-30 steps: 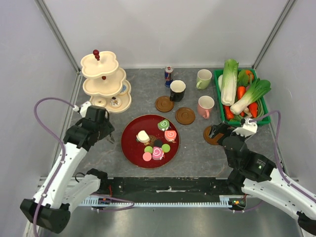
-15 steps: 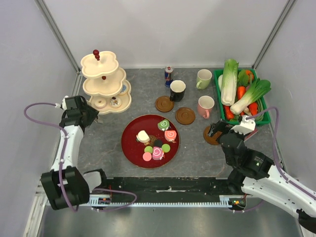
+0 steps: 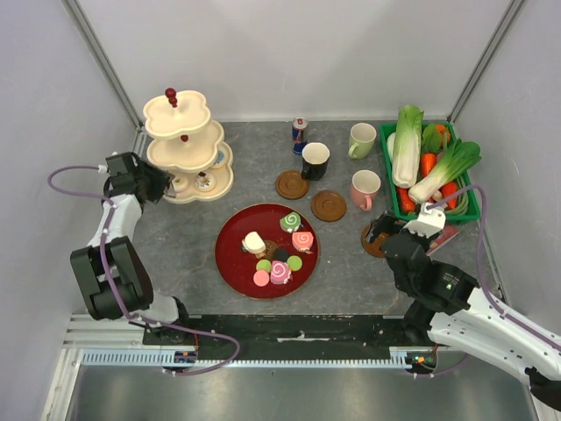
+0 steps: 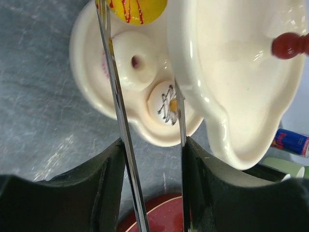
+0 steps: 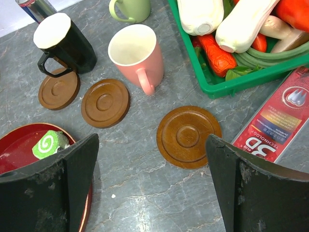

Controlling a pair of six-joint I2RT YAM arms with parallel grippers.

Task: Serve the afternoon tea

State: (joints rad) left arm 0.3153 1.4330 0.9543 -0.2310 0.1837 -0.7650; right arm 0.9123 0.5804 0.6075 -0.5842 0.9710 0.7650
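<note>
Swinging in from the side, my left gripper [image 3: 166,186] now reaches the tiered stand [image 3: 187,145], jaws part-spread, pinching nothing; right gripper [image 5: 152,159] gapes.

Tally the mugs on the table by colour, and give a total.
Black mug: 1
Pink mug: 1
Pale green mug: 1
Total: 3

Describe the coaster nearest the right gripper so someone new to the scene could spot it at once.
Start at the green vegetable crate on the table's right side. Just below the pink mug beside it lies a round brown wooden coaster, bare on the grey tabletop. Unlike the other two coasters, it sits alone, next to a red toothpaste box.
</note>
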